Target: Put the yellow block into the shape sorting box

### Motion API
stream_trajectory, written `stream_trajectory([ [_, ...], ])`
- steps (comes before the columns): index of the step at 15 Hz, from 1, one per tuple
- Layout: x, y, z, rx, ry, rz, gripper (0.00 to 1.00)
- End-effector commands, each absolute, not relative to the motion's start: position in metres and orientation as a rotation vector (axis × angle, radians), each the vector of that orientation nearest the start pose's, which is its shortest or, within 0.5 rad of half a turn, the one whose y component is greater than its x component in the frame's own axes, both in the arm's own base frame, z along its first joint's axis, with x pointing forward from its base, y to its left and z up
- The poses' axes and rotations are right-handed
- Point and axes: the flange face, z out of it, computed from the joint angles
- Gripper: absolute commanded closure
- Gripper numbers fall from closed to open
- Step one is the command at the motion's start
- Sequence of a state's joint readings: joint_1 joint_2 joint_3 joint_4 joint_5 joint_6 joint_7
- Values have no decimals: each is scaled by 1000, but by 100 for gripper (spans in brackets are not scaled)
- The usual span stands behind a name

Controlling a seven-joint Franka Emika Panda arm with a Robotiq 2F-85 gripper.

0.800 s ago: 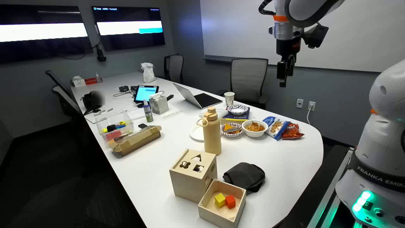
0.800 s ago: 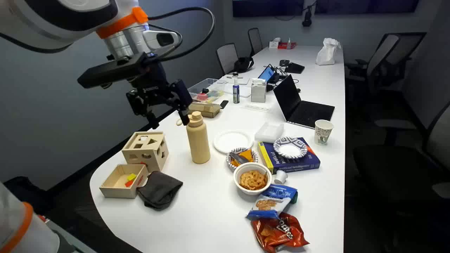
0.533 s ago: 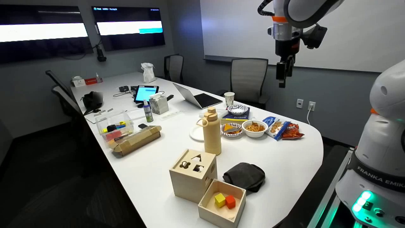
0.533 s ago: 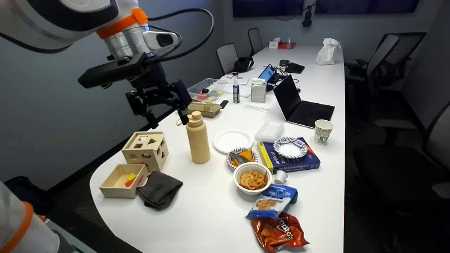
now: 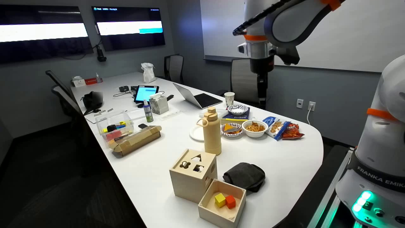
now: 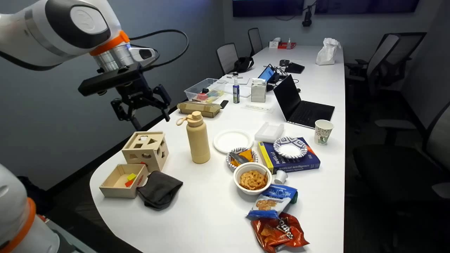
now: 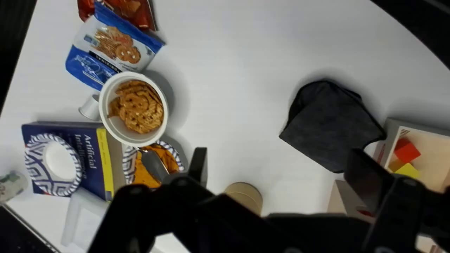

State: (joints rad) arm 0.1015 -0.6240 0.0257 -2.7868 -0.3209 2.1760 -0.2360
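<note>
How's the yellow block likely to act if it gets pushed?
The yellow block has flat faces, so it'll probably slide rather than roll. Its straight edges suggest it's stiff. A push toward the red block beside it would likely shift both.

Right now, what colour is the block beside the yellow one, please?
It is a red block, clearest in the wrist view.

The arm bends high over the round edge of the table. The gripper hangs in from that edge, pointing down, its two fingers wide apart.
</note>
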Motion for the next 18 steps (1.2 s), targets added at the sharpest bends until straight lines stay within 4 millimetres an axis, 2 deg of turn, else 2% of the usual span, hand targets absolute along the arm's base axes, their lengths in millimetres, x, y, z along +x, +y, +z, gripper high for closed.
stream_trajectory([
  [1,345,66,357,-3222,-1087,26,0],
  [6,351,114,310,-3109,-1276,-1,0],
  [9,341,154,279,-3035,-1410,4,0],
  [12,334,185,248,-2963,-1477,-14,0],
  [18,343,216,195,-2816,-1547,-75,0],
])
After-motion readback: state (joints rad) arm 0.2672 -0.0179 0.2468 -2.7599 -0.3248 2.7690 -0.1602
